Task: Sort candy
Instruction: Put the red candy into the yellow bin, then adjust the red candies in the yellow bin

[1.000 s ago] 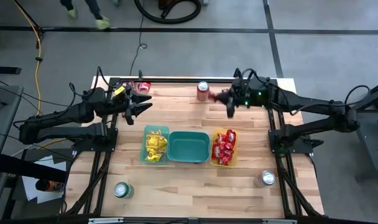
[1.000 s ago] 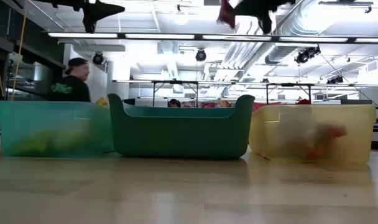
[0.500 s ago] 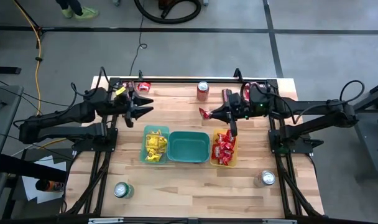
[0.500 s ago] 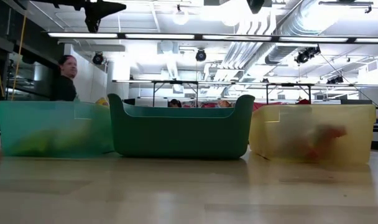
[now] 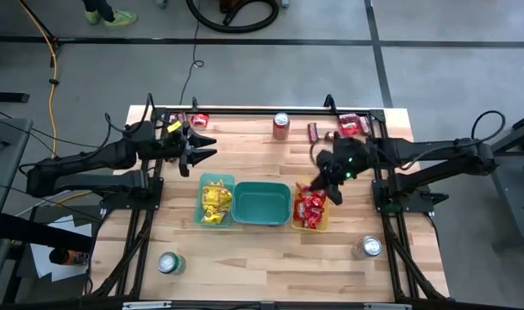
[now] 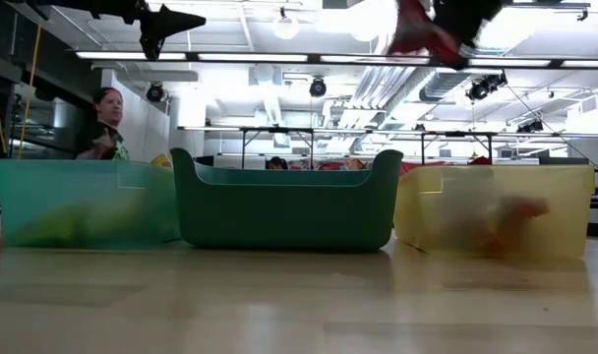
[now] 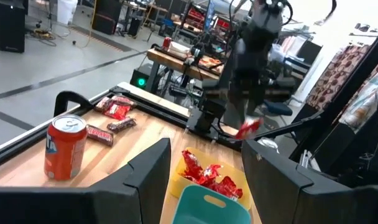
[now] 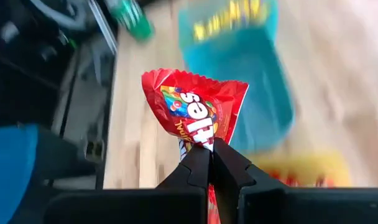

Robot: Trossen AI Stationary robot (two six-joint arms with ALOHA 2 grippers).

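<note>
My right gripper (image 5: 319,179) is shut on a red candy packet (image 8: 195,106) and hangs above the far end of the yellow bin (image 5: 310,226), which holds several red packets. My left gripper (image 5: 202,147) stands open and empty over the table's far left part, its fingers (image 7: 153,171) pointing level toward the right. The clear teal bin (image 5: 215,200) holds yellow packets. The green bin (image 5: 261,204) stands between those two. More candy lies along the far edge: red packets (image 5: 197,119), a dark bar (image 5: 314,131) and red packets (image 5: 353,125). My right gripper pinches one narrow end (image 8: 198,145) of the red packet between its two fingers (image 8: 231,169). The fingers slant down from the table's right side. The packet sticks out beyond the fingertips, lifted clear above the yellow bin.
A red can (image 5: 281,125) stands at the far edge, a green can (image 5: 168,263) near the front left, a silver can (image 5: 370,248) near the front right. A person (image 6: 100,126) shows in the room behind the table.
My right gripper has swung from beside the red can toward the table's near edge, sunk a little and tipped downward. It stays shut on the red packet, which now hangs over the yellow bin.
</note>
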